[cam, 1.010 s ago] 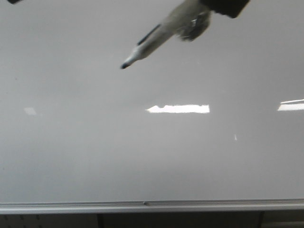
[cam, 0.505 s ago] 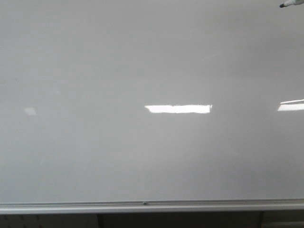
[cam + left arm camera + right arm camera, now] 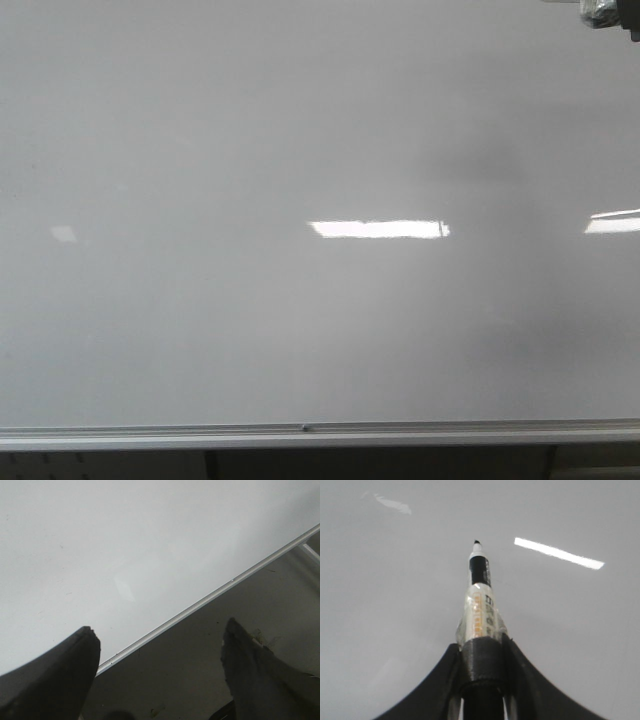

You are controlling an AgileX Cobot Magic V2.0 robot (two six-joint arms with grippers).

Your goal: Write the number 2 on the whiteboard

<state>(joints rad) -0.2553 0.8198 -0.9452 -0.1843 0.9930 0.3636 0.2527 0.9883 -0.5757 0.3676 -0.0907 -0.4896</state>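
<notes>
A: So, left to right — the left gripper point(image 3: 160, 645) hangs with its fingers spread wide and nothing between them, by the whiteboard point(image 3: 200, 300) and its silver frame rail point(image 3: 210, 596).

B: Yep, and the board is glossy grey-white, no 2 visible. The right gripper point(image 3: 481, 665) is clamped on the marker point(image 3: 480, 595) — tip near the surface, contact unclear.

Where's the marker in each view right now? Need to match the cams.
Front view: marker not visible; only a dark bit of the right arm at the top right corner.
Left wrist view: not in it.
Right wrist view: marker centre, clamped in the right gripper, tip toward the board.
Shared landmark: the whiteboard, in all three.
</notes>
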